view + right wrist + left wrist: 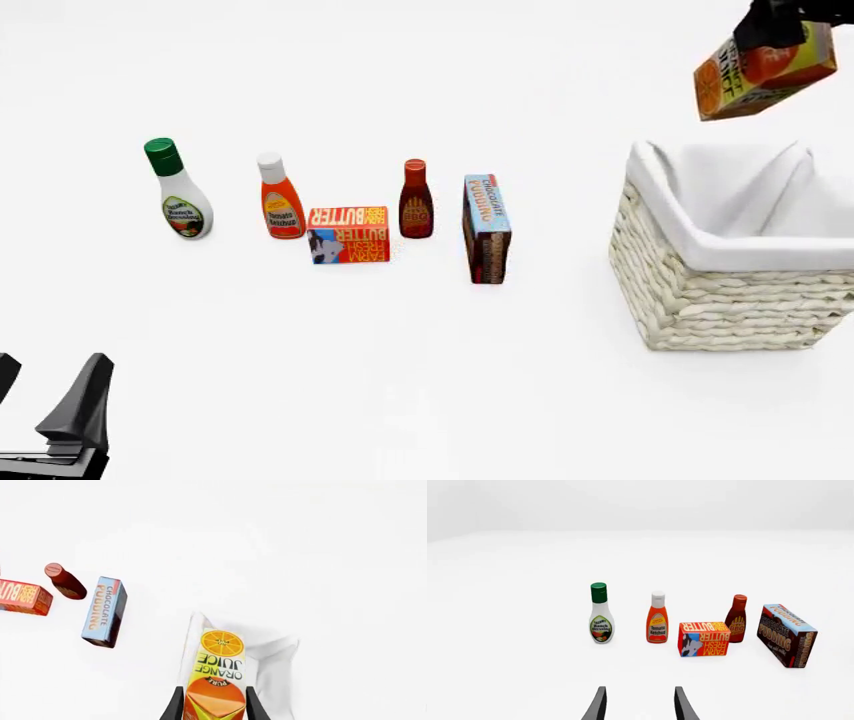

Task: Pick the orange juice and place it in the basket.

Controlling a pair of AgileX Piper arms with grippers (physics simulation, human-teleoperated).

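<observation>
The orange juice (761, 72), an orange and yellow carton, hangs tilted in the air at the far right, above the back rim of the basket (707, 290). My right gripper (775, 32) is shut on its gable end. In the right wrist view the orange juice (217, 672) sits between the two dark fingers of the right gripper (215, 691), with the basket's white lining (275, 656) beneath it. My left gripper (47, 378) is open and holds nothing, low at the near left. In its own view the left gripper (639, 706) points toward the row of groceries.
A row of groceries stands left of the basket: a ranch dressing bottle (178, 190), a ketchup bottle (279, 198), a flat butter box (348, 234), a dark sauce bottle (415, 200) and a chocolate pudding box (486, 228).
</observation>
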